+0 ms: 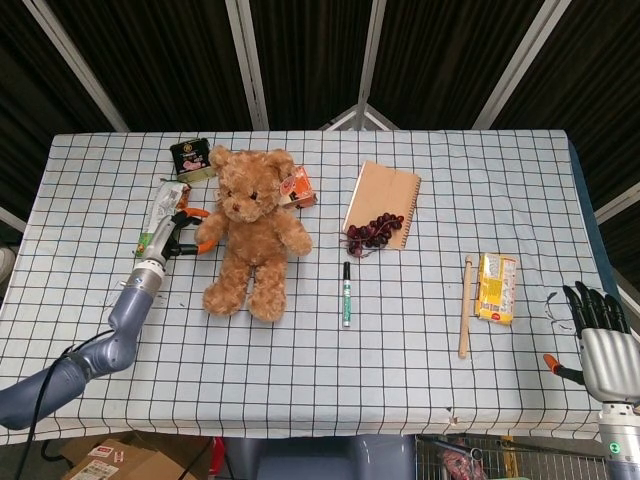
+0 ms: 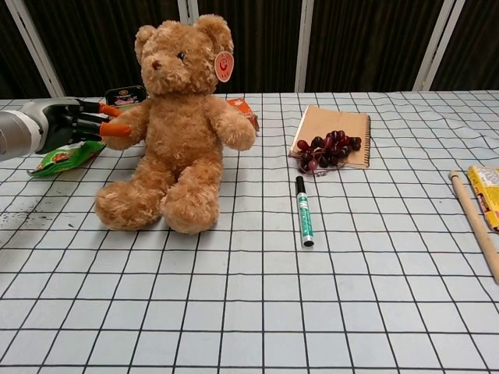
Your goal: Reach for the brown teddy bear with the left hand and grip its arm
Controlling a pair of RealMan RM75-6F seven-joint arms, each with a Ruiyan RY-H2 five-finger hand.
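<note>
The brown teddy bear [image 1: 252,230] sits upright left of the table's middle, with a round tag on its ear; the chest view shows it large [image 2: 178,125]. My left hand [image 1: 172,238] comes in from the left, seen also in the chest view [image 2: 62,125]. Its orange-tipped fingers [image 2: 115,129] are spread and touch the end of the bear's arm [image 2: 134,122] that points towards them. I cannot see them closed around the arm. My right hand [image 1: 598,335] hangs off the table's near right corner with straight fingers and holds nothing.
A green snack packet [image 1: 162,208] lies under the left hand, with a black tin [image 1: 190,158] behind it and an orange box [image 1: 301,186] by the bear. To the right are a notebook [image 1: 383,194] with grapes [image 1: 374,231], a marker [image 1: 346,292], a wooden stick [image 1: 465,305] and a yellow packet [image 1: 497,287].
</note>
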